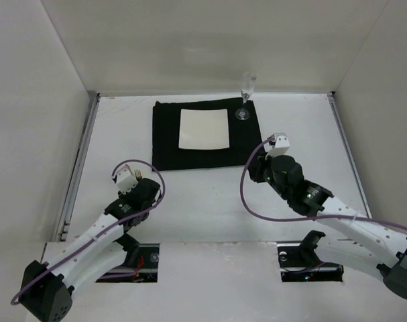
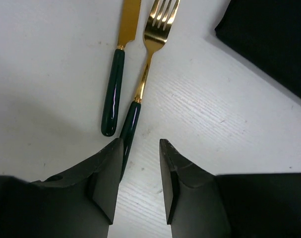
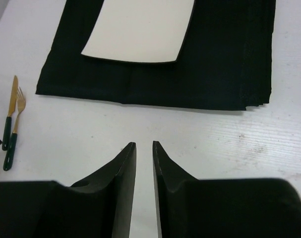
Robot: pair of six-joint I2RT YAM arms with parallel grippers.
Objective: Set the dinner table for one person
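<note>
At the far middle of the desk (image 1: 203,201), a matte white top with thin metal rails (image 1: 78,168) along its sides, lies a black placemat (image 1: 166,137). A square cream plate (image 1: 203,129) sits flat on the placemat, roughly centred. A clear stemmed glass (image 1: 246,94) stands upright at the placemat's far right corner, its foot on the cloth.

Left of the placemat, on bare desk, a knife (image 2: 115,84) and a fork (image 2: 146,69) lie side by side, the fork nearer the cloth. Both have gold metal ends and dark green handles. Blade and tines point away from the arms. The two pieces lie close together. The overhead view hides most of them beneath the left arm.

Left pincer (image 2: 140,145): low over the desk at the handle ends of the cutlery, jaws parted by a moderate gap, nothing between them. The end of the fork handle runs under the edge of one finger (image 2: 108,173). Whether they touch cannot be determined.

Right pincer (image 3: 143,145): above bare desk just short of the placemat's near edge, aimed toward the plate, jaws separated by only a narrow slit, holding nothing.

Both arms reach from the near edge of the desk, well apart from each other.
</note>
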